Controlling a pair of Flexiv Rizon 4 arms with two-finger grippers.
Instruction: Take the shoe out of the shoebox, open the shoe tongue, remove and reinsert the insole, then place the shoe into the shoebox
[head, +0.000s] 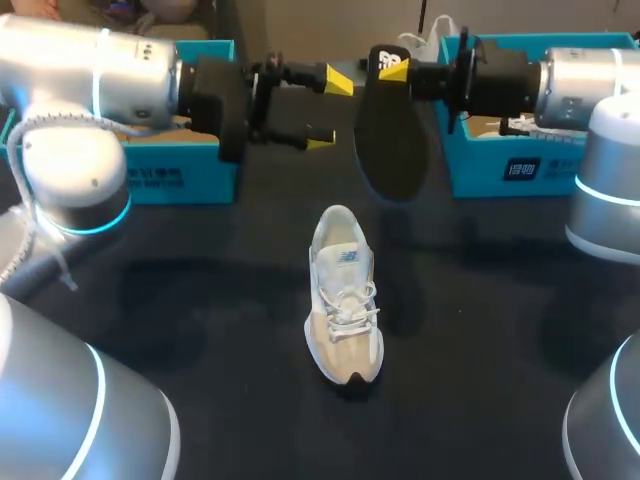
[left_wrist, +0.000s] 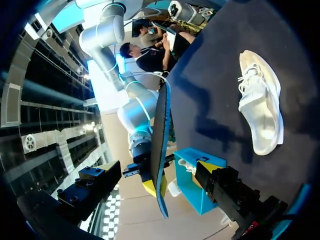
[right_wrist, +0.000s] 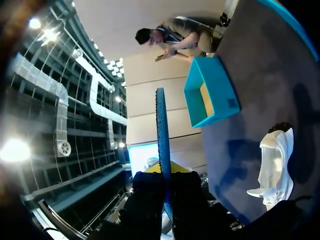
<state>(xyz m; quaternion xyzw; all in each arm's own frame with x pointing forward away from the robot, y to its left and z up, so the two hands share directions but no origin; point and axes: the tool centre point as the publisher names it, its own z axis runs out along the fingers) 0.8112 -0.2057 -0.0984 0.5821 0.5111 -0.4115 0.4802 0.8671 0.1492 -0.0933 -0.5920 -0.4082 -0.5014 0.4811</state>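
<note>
A white and beige shoe (head: 343, 295) lies on the dark table (head: 200, 300), toe towards the front edge. Above it hangs a black insole (head: 390, 140), pinched at its upper end by my right gripper (head: 392, 65), which is shut on it. My left gripper (head: 330, 110) is level with it, just left of the insole, fingers wide open and holding nothing. In the left wrist view the insole (left_wrist: 161, 135) stands edge-on ahead of the open left gripper (left_wrist: 160, 184), with the shoe (left_wrist: 260, 100) beyond. In the right wrist view the insole (right_wrist: 160, 125) rises from between the right gripper's fingers (right_wrist: 164, 181), and the shoe (right_wrist: 275, 165) lies off to one side.
A teal shoebox (head: 180, 175) stands at the back left behind my left arm. A second teal box (head: 510, 160) stands at the back right under my right arm. Dark tabletop surrounds the shoe on all sides.
</note>
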